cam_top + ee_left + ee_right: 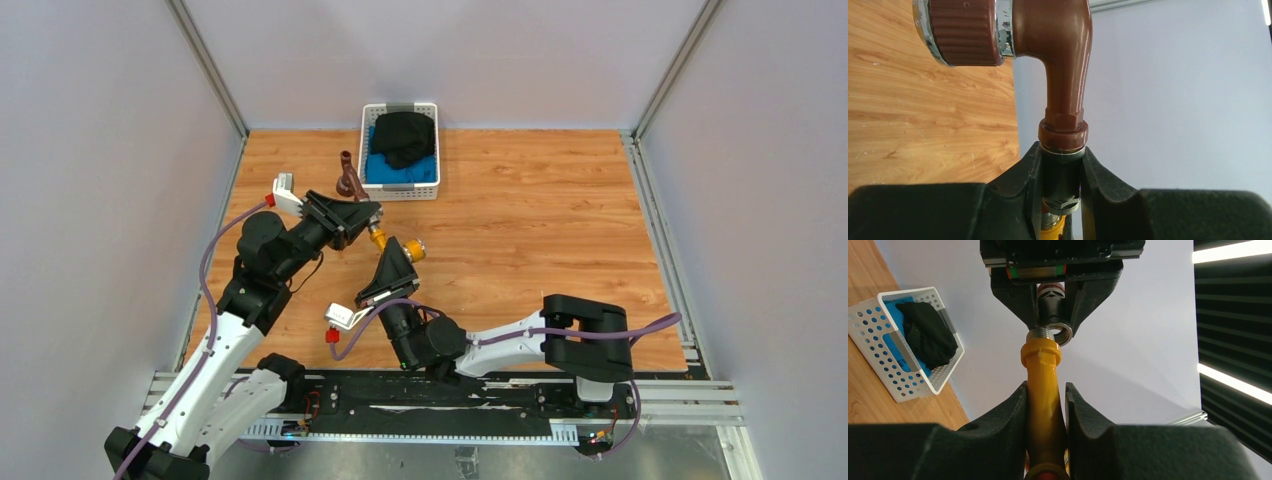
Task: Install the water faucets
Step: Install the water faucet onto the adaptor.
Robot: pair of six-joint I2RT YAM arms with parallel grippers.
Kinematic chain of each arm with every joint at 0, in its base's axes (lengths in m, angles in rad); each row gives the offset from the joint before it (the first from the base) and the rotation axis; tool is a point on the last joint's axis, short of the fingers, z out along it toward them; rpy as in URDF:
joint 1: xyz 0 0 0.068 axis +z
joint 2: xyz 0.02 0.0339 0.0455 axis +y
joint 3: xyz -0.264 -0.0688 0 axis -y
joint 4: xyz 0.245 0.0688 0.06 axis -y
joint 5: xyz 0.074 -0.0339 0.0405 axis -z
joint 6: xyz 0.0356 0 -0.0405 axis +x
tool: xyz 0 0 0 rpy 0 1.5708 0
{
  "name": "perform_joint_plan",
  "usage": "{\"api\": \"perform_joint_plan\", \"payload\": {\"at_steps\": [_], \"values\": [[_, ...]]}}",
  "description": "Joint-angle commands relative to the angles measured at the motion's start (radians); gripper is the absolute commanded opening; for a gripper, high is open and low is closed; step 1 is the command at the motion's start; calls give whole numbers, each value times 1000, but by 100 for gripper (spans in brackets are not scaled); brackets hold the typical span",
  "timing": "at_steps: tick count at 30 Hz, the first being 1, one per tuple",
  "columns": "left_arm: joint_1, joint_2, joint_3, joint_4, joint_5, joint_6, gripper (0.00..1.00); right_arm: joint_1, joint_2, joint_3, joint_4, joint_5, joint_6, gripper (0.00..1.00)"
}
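Observation:
My left gripper [1061, 148] is shut on a dark fitting [1062, 170]. The reddish-brown faucet [1063, 65] rises from that fitting, its ribbed knob [965, 32] turned to the left. From above, the brown faucet [347, 180] shows beside the left gripper [368, 218]. My right gripper [1045, 390] is shut on the brass-yellow faucet [1042, 370]. Its threaded end is just beside the fitting's silvery mouth [1060, 335], held below the left gripper [1050, 295]. In the top view the yellow faucet [380, 238] bridges the left and right grippers [398, 255], above the table.
A white perforated basket [400, 192] holding black and blue cloth stands at the back of the wooden table [540, 230], just to the right of the brown faucet. It also shows at the left of the right wrist view as the basket [868, 360]. Grey walls enclose the table.

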State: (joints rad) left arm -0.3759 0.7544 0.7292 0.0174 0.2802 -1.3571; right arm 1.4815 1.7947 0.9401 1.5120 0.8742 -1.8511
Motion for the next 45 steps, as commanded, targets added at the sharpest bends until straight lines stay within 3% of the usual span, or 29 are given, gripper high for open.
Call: {"api": "perform_joint_plan", "payload": {"at_steps": [1,33,45], "values": [[-6,-20,30,-61,48,46,0,-21,-37,45,86,10,16,0],[-6,-6,-4,21,85,30,0,-23,17,87,86,45,42,0],[-6,-33,-63,139,87,-27,0,-20,-46,56,86,43,373,0]]}}
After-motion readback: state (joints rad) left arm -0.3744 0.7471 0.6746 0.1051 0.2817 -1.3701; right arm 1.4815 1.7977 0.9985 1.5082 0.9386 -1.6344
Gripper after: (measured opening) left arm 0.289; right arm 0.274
